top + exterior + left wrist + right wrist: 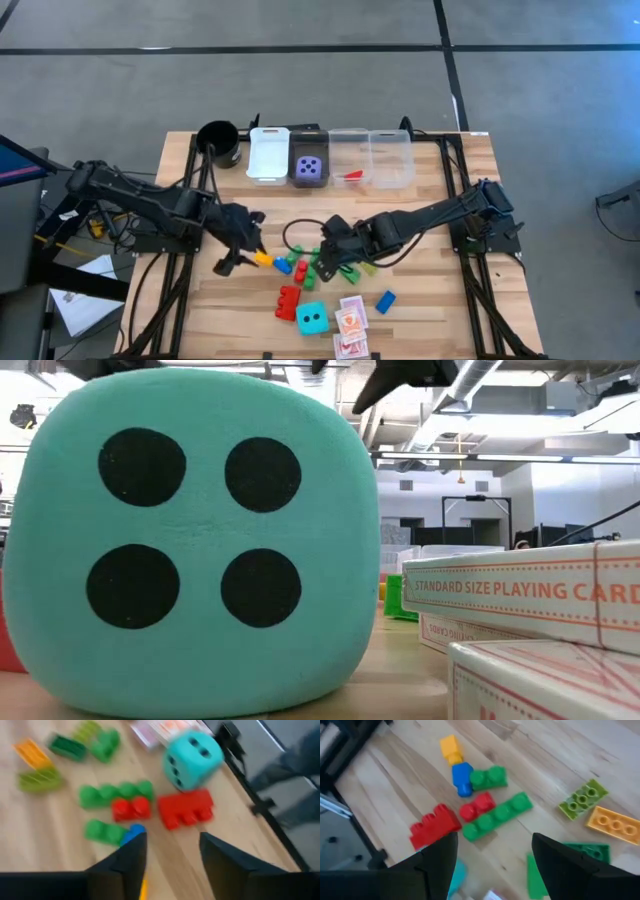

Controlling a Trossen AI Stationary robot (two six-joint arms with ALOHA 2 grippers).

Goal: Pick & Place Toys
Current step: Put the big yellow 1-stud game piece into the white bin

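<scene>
Bins (330, 158) along table's (440, 300) far edge, bricks (305, 265) mid-table, die (312, 319) nearer, cards (351, 320) apparently right of it.

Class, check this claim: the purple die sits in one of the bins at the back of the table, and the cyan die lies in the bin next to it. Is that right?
Not quite. The purple die does sit in a bin at the back, but the cyan die lies on the bare table near the front edge, beside the red-white cards. The high view shows this.

Between the right gripper's (492, 852) spread dark fingers lie a long green brick (497, 815), a small red brick (476, 805) touching it, and a larger red brick (434, 825) beside them.
</scene>
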